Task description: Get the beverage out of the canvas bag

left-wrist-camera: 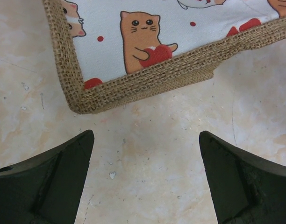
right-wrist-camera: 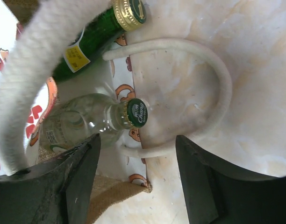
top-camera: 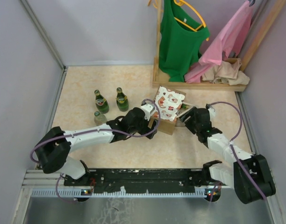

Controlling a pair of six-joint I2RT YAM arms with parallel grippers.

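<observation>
Gaping wide and empty, the left end effector point(left-wrist-camera: 146, 140) and right end effector point(right-wrist-camera: 138, 140) flank the canvas bag point(top-camera: 168, 109), which seemingly holds a clear bottle point(right-wrist-camera: 82, 122) and a green bottle point(right-wrist-camera: 94, 42).

The bag point(left-wrist-camera: 203, 32) is cut off by the top edge; the base of the clear bottle point(right-wrist-camera: 82, 121) is hidden at lower left.

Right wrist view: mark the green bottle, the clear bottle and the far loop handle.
green bottle point(right-wrist-camera: 98, 33), right wrist view, neck.
clear bottle point(right-wrist-camera: 78, 123), right wrist view, body.
far loop handle point(right-wrist-camera: 225, 91), right wrist view, outer bend.
</observation>
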